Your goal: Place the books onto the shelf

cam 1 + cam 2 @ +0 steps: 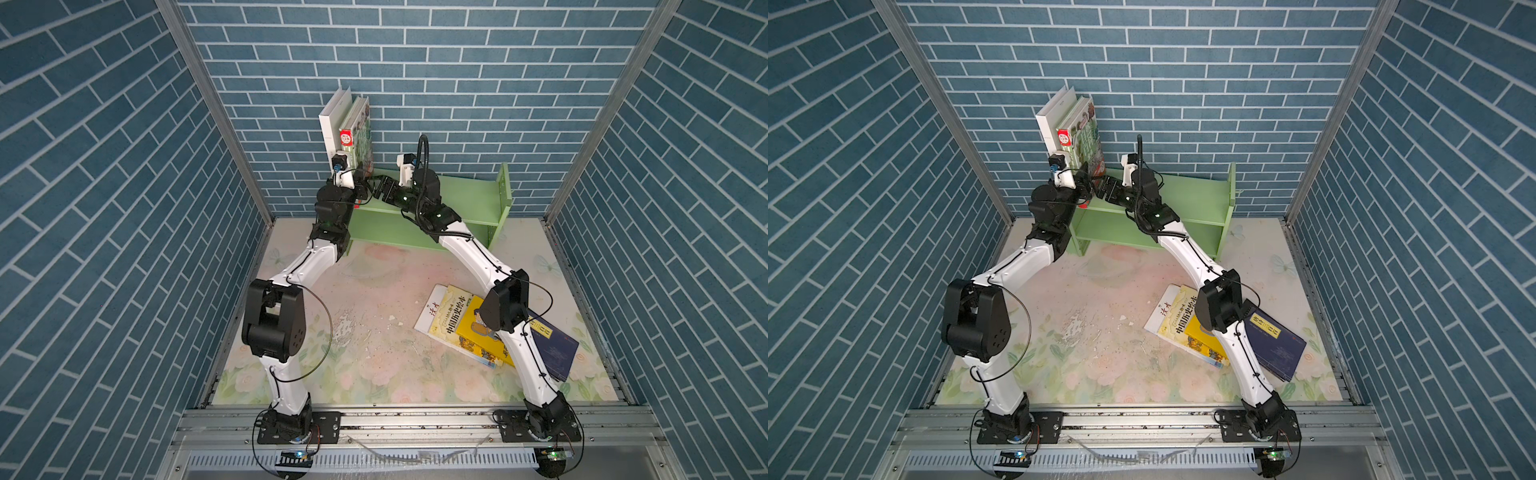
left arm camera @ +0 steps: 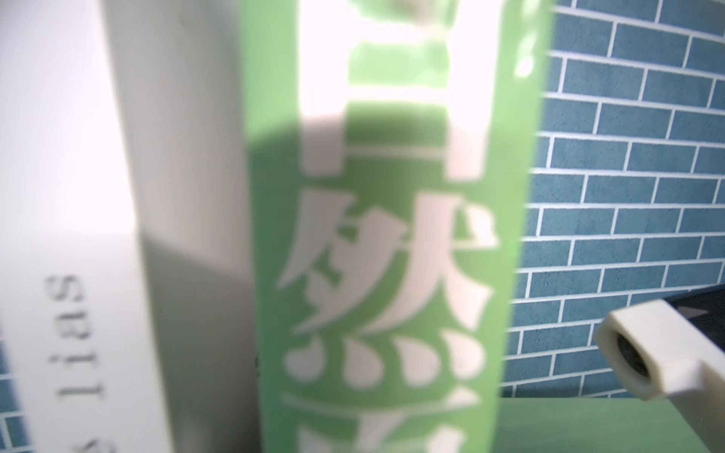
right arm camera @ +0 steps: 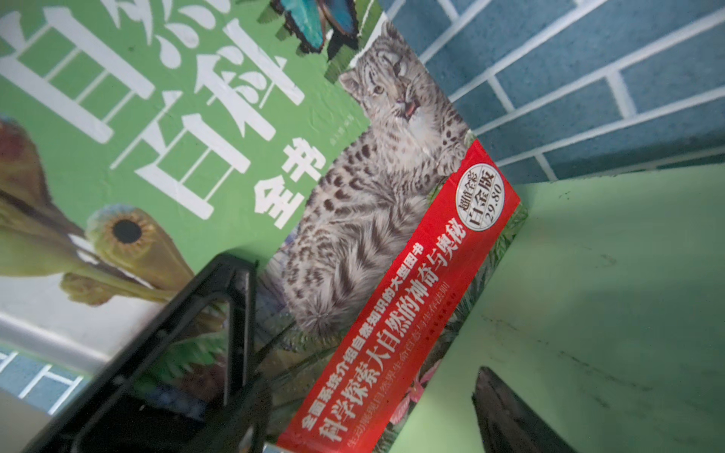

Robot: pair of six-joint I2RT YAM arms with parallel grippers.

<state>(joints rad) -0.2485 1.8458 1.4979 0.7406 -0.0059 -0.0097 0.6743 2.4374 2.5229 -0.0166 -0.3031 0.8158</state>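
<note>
Two of the books stand upright at the left end of the light green shelf (image 1: 469,199) (image 1: 1200,199): a white book (image 1: 332,120) (image 1: 1050,120) and a green-and-red nature encyclopedia (image 1: 357,133) (image 1: 1086,133). My left gripper (image 1: 360,185) sits at the foot of the encyclopedia's spine (image 2: 392,274), and its jaws are hidden. The white book (image 2: 78,196) stands beside that spine. My right gripper (image 1: 376,187) (image 3: 372,392) is open against the encyclopedia's cover (image 3: 196,157), one finger before the cover, the other over the shelf top (image 3: 588,274).
More books lie in a loose pile at the table's right, partly under my right arm: thin white (image 1: 428,316), pale yellow (image 1: 451,316), bright yellow (image 1: 478,328), navy (image 1: 552,349). Brick-patterned walls close in the back and sides. The shelf's right side panel (image 1: 503,187) stands upright.
</note>
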